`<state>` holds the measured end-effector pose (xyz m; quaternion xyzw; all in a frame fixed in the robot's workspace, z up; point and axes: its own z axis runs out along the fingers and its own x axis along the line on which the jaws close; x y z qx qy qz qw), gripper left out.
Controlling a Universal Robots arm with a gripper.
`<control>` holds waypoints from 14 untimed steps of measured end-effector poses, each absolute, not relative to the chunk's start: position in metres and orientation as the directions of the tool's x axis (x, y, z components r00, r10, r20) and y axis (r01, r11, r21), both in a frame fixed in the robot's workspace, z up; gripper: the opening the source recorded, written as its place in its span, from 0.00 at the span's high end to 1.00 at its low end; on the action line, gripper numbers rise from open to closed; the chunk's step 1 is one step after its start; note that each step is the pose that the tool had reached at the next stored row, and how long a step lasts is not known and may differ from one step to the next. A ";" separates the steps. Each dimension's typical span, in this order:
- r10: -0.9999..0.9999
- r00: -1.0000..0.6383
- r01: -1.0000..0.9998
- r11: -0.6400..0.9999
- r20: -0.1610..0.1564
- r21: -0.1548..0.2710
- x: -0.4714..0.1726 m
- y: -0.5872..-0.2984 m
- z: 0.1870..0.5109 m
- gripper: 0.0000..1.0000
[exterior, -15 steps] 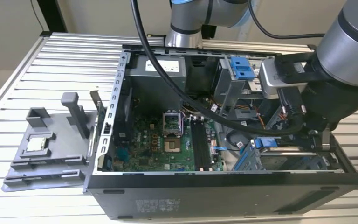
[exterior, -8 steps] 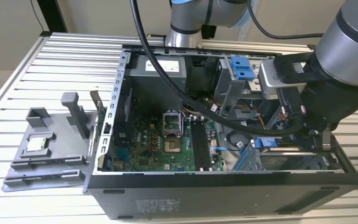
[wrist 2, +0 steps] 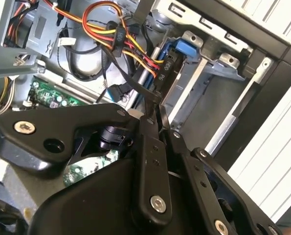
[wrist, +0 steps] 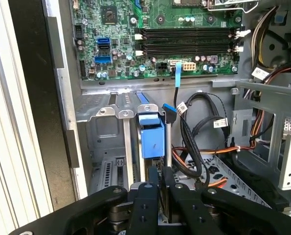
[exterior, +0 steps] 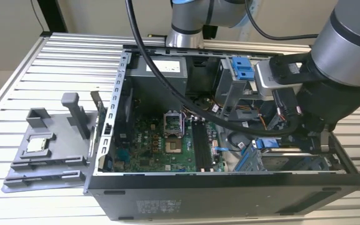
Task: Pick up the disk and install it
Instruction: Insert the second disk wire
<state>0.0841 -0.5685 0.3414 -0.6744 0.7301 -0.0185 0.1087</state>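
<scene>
**Seating of the disk in the front bay**

We find the disk (wrist: 151,137) standing on edge in the metal drive cage (wrist: 108,128) at the front corner of the open computer case (exterior: 230,197). Its blue frame faces outward. In the exterior view it shows as a blue patch just beside the arm's wrist.

The gripper (wrist: 162,172) hangs off to one side of that blue frame. Its jaws are drawn almost together, and we see nothing clearly caught between them. The tips sit near the frame, but we cannot tell whether they touch it.

We judge the step in hand to be pressing the disk home. To do it well, we would:

- get the closed tips centred on the blue frame, so the push runs straight along the cage rails rather than tipping the disk against one wall;
- mind the black and orange cables (wrist: 194,129) looping just beside the bay, since a sideways drift could snag them or trap one under the frame;
- apply gentle, even pressure, because the plastic frame likely flexes.
</scene>
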 end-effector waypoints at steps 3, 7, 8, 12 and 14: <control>-0.989 -0.066 -0.980 0.090 -0.134 -0.178 0.083 -0.568 0.341 1.00; -0.986 -0.065 -0.978 0.093 -0.153 -0.187 0.083 -0.568 0.341 1.00; -0.985 -0.064 -0.977 0.094 -0.158 -0.193 0.083 -0.568 0.341 1.00; -0.985 -0.060 -0.973 0.095 -0.163 -0.212 0.083 -0.568 0.341 1.00; -0.986 -0.059 -0.971 0.094 -0.158 -0.222 0.083 -0.568 0.341 1.00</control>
